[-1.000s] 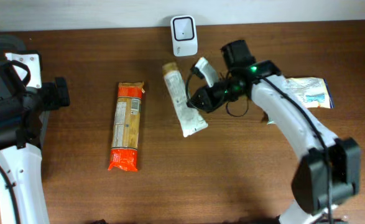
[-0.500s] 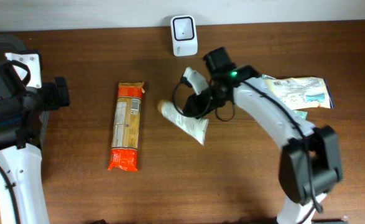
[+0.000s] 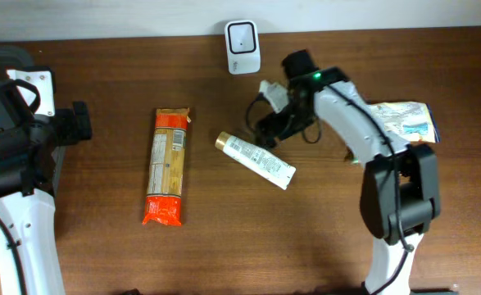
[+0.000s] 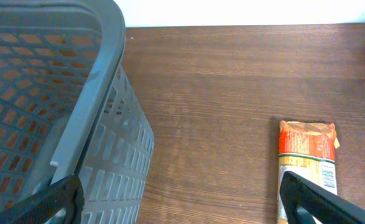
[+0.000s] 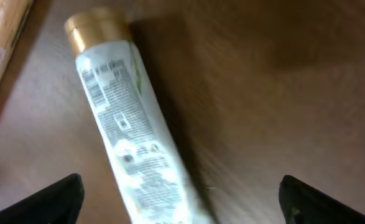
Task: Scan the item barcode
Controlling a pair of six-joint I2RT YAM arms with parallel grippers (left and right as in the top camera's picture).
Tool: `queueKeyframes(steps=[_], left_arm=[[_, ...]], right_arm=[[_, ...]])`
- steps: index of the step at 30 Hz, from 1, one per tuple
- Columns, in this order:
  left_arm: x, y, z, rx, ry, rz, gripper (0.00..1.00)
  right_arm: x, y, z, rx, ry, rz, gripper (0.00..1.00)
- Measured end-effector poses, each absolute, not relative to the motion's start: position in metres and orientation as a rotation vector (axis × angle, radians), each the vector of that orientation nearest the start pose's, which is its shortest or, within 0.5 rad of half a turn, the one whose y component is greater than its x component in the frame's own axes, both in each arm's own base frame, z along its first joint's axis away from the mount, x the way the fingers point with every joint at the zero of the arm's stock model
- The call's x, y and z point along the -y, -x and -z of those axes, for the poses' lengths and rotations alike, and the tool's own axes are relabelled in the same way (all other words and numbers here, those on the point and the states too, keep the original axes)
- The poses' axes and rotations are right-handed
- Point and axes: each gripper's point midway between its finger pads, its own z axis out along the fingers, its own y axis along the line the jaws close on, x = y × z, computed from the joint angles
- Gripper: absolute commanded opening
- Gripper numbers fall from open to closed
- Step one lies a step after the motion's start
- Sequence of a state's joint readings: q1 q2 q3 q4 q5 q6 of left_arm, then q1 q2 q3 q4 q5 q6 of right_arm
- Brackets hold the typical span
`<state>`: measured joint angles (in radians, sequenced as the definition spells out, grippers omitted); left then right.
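A white tube with a gold cap [image 3: 255,160] lies flat on the wooden table, its cap pointing left. My right gripper [image 3: 266,129] hovers just beyond the tube's far side, open and holding nothing. In the right wrist view the tube [image 5: 132,137] runs below and between the two spread fingertips [image 5: 58,199], nearer the left one, printed side up and blurred. The white scanner [image 3: 242,35] stands at the table's back edge. My left gripper [image 3: 78,123] stays open at the far left, empty in the left wrist view [image 4: 179,205].
An orange pasta packet [image 3: 167,166] lies left of the tube and also shows at the right of the left wrist view [image 4: 306,168]. A pale packet [image 3: 404,121] lies behind the right arm. A grey slotted basket [image 4: 95,81] stands at the left edge.
My right gripper was shut on the tube and has opened. The tube has swung round and now lies on the table, while the gripper has pulled back toward the right. The left arm is still.
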<state>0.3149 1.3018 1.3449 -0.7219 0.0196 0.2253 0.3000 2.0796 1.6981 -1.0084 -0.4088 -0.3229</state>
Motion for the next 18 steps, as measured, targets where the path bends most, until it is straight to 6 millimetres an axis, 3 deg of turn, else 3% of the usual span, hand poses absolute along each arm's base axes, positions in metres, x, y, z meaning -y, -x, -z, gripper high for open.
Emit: queueKeyframes(steps=[2,6,7,11,13,15,16,17,18], left_arm=[[-0.116,-0.366,-0.284,-2.261,0.091,-0.267,0.99],[-0.116,-0.366,-0.284,-2.262,0.091,-0.267,0.99],[-0.115,-0.365,-0.284,-2.264,0.091,-0.267,0.99],[-0.114,-0.362,-0.280,-2.283,0.092,-0.262,0.99],[-0.114,-0.362,-0.280,-2.284,0.092,-0.262,0.99],[-0.114,-0.362,-0.280,-2.284,0.092,-0.262,0.99],[-0.114,-0.362,-0.280,-2.284,0.092,-0.262,0.99],[-0.114,-0.362,-0.280,-2.284,0.092,-0.261,0.99],[-0.114,-0.362,-0.280,-2.284,0.092,-0.261,0.99]], right_arm=[[-0.187,-0.403,-0.075,-2.701,1.018,-0.640,0.99],[-0.204,-0.383,-0.022,-2.697,1.221,-0.815,0.99],[-0.209,-0.381,-0.024,-2.667,1.238,-0.870,1.00],[-0.229,-0.369,-0.023,-2.621,1.308,-0.946,0.82],[-0.243,-0.361,-0.020,-2.634,1.335,-0.936,0.65],[-0.252,-0.362,-0.014,-2.697,1.301,-0.833,0.28],[-0.252,-0.363,-0.011,-2.724,1.283,-0.785,0.17],[-0.252,-0.363,-0.007,-2.767,1.246,-0.738,0.11],[-0.255,-0.361,-0.007,-2.789,1.229,-0.732,0.11]])
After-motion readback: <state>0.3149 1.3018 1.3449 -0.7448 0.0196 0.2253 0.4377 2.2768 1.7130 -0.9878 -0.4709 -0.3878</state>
